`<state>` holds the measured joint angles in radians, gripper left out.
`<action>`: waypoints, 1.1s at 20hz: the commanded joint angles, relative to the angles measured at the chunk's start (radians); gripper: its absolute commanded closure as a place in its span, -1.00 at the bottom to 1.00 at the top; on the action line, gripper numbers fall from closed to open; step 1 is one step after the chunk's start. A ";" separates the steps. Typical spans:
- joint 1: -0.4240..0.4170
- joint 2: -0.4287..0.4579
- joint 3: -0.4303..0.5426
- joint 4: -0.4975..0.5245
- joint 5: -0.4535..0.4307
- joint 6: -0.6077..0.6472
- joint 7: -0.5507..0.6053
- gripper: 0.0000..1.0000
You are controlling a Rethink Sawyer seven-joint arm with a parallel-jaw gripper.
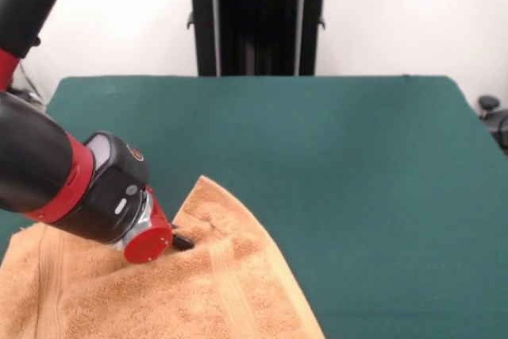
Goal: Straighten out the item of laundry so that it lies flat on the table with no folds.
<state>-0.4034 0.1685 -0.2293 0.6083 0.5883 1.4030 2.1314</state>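
Observation:
The orange-tan towel [198, 291] lies at the near left of the dark green table [333, 140] and runs off the picture's bottom edge. Its far corner points up at the middle left, and a woven band runs across it near that end. The red and black arm comes in from the left. My gripper [184, 240] is low on the towel just below that far corner. Its black tip is sunk into a puckered ridge of cloth, which bunches and creases around it, so it looks shut on the towel. The arm hides the towel's left part.
The robot's black pedestal [258, 17] stands beyond the table's far edge. The towel's left edge lies close to the table's left edge. Dark equipment [494, 117] sits off the table's right side.

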 commanded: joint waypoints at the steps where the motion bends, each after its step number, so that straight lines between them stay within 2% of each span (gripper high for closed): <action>1: 0.080 -0.168 -0.031 0.275 -0.166 -0.536 0.109 1.00; 4: 0.087 -0.169 -0.013 0.299 -0.175 -0.572 0.113 1.00; 8: 0.089 -0.166 -0.013 0.267 -0.187 -0.524 0.135 1.00; 11: 0.089 -0.161 0.027 0.308 -0.158 -0.436 0.179 1.00; 16: 0.084 -0.170 0.069 0.409 -0.154 -0.555 0.166 1.00; 22: 0.077 -0.149 0.078 0.391 -0.154 -0.544 0.148 1.00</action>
<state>-0.3472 -0.0213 -0.2426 0.8337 0.4438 0.9312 2.1314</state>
